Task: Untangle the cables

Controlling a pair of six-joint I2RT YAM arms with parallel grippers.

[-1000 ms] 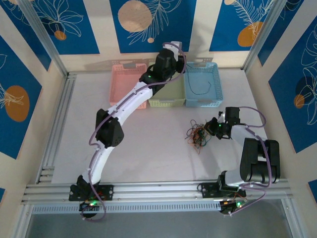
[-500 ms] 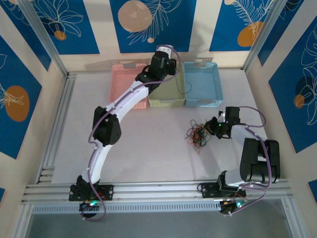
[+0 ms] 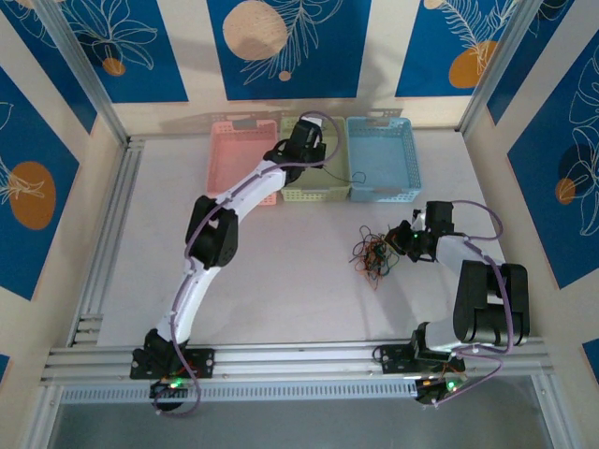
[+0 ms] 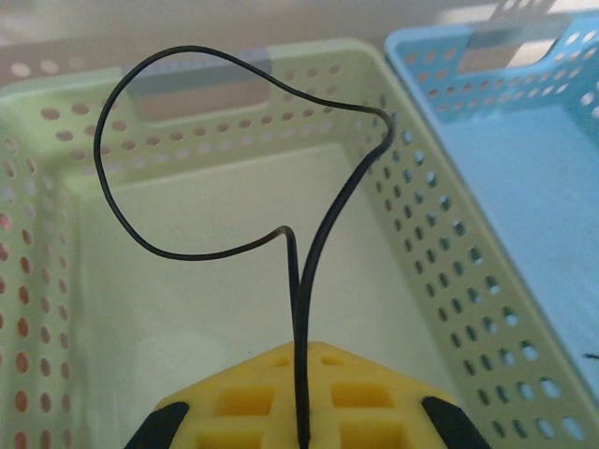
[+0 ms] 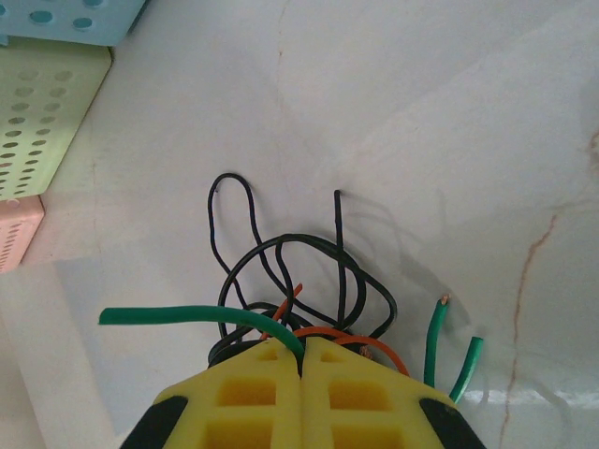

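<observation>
Top view: left tool (image 3: 316,154) over green basket (image 3: 314,195), between pink basket (image 3: 234,159) and blue basket (image 3: 384,164). Cable clump (image 3: 372,253) on tabletop (image 3: 281,271), centre right.
Left wrist: tool pinched on black wire (image 4: 187,251), which loops above the green basket.
Right wrist: right tool (image 5: 301,351) clamped on the clump's green wire (image 5: 187,315).

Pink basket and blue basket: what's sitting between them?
The green basket, seen in the top view. A black cable held in the left jaws hangs over it.
</observation>
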